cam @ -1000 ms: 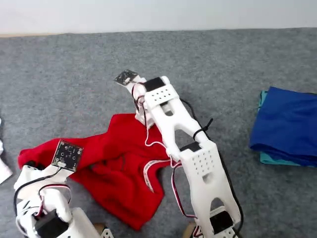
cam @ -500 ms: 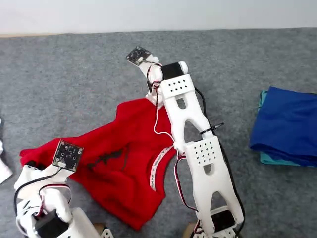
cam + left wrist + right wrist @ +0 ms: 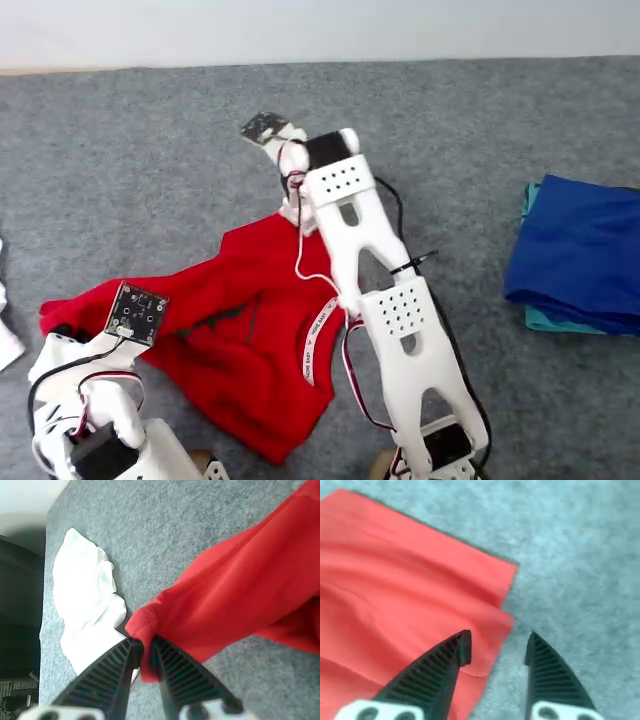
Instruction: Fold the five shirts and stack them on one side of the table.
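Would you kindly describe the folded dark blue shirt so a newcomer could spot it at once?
On the grey felt-covered table, look to the right edge, far from the crumpled red shirt. The folded dark blue shirt tops a small stack, a teal folded shirt peeking out beneath.

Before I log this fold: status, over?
Left gripper shut on red shirt sleeve. Right gripper open at its corner. White shirt beside left, blue stack apart.

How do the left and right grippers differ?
The left gripper is shut on the red shirt's sleeve end; the right gripper is open, holding nothing. The left gripper is near the white cloth; the right gripper is over the shirt's corner. Both are at the red shirt.
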Robot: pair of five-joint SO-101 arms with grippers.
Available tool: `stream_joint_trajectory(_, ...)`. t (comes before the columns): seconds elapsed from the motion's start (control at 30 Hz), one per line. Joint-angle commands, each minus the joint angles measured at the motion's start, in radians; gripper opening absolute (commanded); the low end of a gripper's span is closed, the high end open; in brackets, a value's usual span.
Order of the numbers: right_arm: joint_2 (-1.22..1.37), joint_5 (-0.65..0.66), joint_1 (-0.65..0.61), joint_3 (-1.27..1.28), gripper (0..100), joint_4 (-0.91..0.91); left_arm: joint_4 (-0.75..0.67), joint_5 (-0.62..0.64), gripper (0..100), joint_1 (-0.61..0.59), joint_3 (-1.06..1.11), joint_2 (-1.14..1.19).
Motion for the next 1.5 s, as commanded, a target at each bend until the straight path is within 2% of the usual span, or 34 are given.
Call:
stream_joint_trajectory(0.0,-0.042,-0.009,-0.036,0.037,5.0,0.038,0.003,0.002,0,-0.002,-0.007,-0.009)
stream_joint_trajectory(0.07,-0.031,-0.009,-0.061,0.086,0.7,0.039,0.003,0.002,0,-0.002,-0.007,-0.009)
stream_joint_trajectory(0.3,-0.045,-0.009,-0.088,0.278,1.0,0.044,0.002,0.002,0,-0.003,-0.007,-0.009)
stream_joint_trajectory(0.53,-0.24,-0.005,-0.085,0.543,1.0,0.042,0.002,0.002,0,-0.003,-0.007,-0.009)
stream_joint_trajectory(0.67,-0.321,-0.005,-0.079,0.551,1.7,0.036,0.002,0.002,0,0.002,-0.007,-0.009)
stream_joint_trajectory(0.8,-0.381,-0.011,-0.082,0.551,10.8,0.012,0.002,0.002,0,0.002,-0.005,-0.009)
stream_joint_trajectory(0.97,-0.453,-0.144,-0.074,0.551,21.4,-0.114,-0.002,0.002,0,0.002,-0.005,-0.009)
stream_joint_trajectory(1.2,-0.41,-0.281,-0.039,0.551,21.7,-0.312,-0.002,0.002,0,0.002,-0.005,-0.009)
stream_joint_trajectory(1.47,-0.286,-0.358,-0.002,0.551,21.8,-0.355,0.003,0.002,0,0.002,-0.005,-0.009)
